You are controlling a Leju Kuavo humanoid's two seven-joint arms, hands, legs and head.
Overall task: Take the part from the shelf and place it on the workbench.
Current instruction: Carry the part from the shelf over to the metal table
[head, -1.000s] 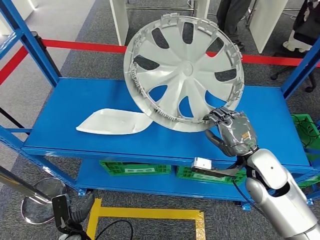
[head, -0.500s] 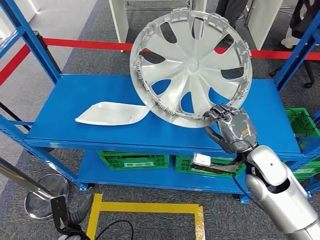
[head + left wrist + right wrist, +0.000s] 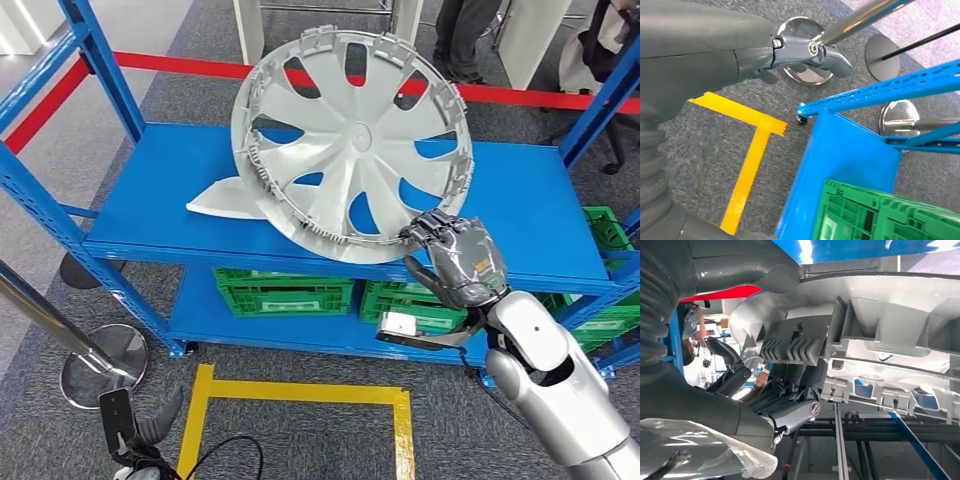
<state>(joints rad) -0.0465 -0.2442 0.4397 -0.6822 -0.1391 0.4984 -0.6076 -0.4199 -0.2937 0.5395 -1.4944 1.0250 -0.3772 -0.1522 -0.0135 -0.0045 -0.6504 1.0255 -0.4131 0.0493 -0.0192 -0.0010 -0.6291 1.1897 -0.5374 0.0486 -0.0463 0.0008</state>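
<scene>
The part is a large silver hubcap (image 3: 351,140), tilted up with its ribbed back toward me, raised off the blue shelf (image 3: 521,215). My right hand (image 3: 456,258) grips its lower right rim. In the right wrist view the rim's clips (image 3: 874,315) sit right against the hand's grey thumb (image 3: 794,417). A flat white part (image 3: 219,198) lies on the shelf, half hidden behind the hubcap. My left hand (image 3: 143,430) hangs low by the floor; its thumb (image 3: 810,50) sticks out with nothing held.
Green crates (image 3: 283,295) fill the lower shelf. Blue uprights (image 3: 102,65) frame the rack at left and right. A red barrier tape (image 3: 189,68) runs behind, with people's legs (image 3: 460,35) beyond. A stanchion base (image 3: 102,365) and yellow floor tape (image 3: 302,395) lie below.
The whole picture has shifted, so the camera moved. The hubcap stays in my right hand and now covers more of the white part and stands further left over the shelf.
</scene>
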